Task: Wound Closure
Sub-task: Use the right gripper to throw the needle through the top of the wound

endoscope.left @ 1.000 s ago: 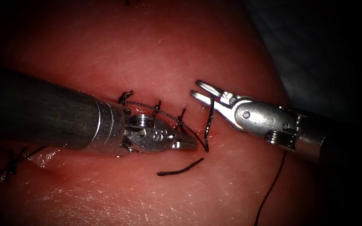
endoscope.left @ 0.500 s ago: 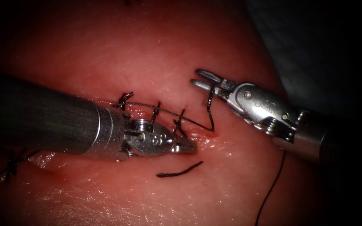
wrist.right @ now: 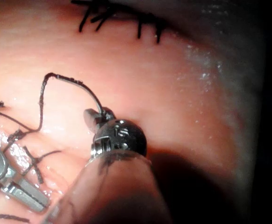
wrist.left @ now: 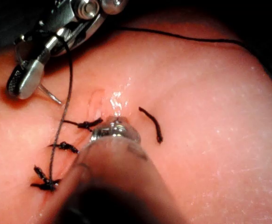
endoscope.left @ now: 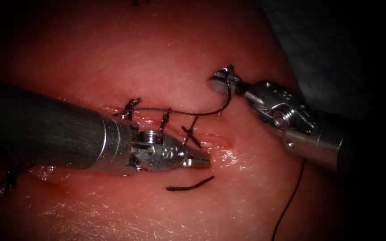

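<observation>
1. Thread (endoscope.left: 179,113) is the thing in play. It runs from the leftmost stitch (endoscope.left: 130,107) across the closed part of the cut to the right tool (endoscope.left: 223,81), whose jaws hold the needle above the tissue (endoscope.left: 157,53).
2. The slack loop that hung by the left tool (endoscope.left: 199,159) a second ago is now lifted along, still slack, as the right tool carries the needle.
3. The left tool's jaws look closed on nothing, and it rests low beside the cut's unstitched right end (endoscope.left: 222,142).
4. A thin pale sliver (wrist.left: 49,94) lies just beside the right tool's jaws (part of the needle they hold).
5. A loose cut end of thread (endoscope.left: 190,184) lies on the tissue near the left tool.
6. In my judgement, any further pull calls for gentle, even tension, so the stitches do not drag at the tissue.
</observation>
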Motion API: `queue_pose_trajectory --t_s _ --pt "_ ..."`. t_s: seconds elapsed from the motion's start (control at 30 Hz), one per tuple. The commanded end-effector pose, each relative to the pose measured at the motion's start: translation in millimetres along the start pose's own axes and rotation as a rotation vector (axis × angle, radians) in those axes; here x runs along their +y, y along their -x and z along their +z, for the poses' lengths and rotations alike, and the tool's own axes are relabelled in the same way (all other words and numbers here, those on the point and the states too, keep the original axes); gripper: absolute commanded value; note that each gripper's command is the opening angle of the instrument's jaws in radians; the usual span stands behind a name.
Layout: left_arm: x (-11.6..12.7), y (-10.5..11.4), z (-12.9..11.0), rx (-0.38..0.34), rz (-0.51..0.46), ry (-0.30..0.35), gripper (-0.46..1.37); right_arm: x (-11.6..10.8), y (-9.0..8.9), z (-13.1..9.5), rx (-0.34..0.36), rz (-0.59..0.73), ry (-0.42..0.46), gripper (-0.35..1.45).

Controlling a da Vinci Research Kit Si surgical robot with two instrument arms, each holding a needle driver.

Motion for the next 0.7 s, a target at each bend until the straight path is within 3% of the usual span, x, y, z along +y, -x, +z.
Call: queue_pose_trajectory --t_s 0.03,0.37,0.53,0.7 --pt "-0.1 0.1 0.1 0.000 0.001 0.005 -0.35 0.0 -0.1 0.2 -0.004 0.013 -0.013 -0.35" --pt "-0.3 0.4 0.0 0.001 -0.008 0.009 -0.35 -0.4 -0.7 2.3 -0.010 0.030 -0.102 -0.35" --pt "-0.6 0.8 0.0 0.006 -0.015 0.011 -0.35 -0.8 -2.7 3.6 -0.012 -0.069 -0.148 -0.35" --pt "-1.6 1.9 0.6 0.001 -0.030 0.004 -0.35 -1.3 -3.5 3.5 -0.020 -0.100 -0.159 -0.35"
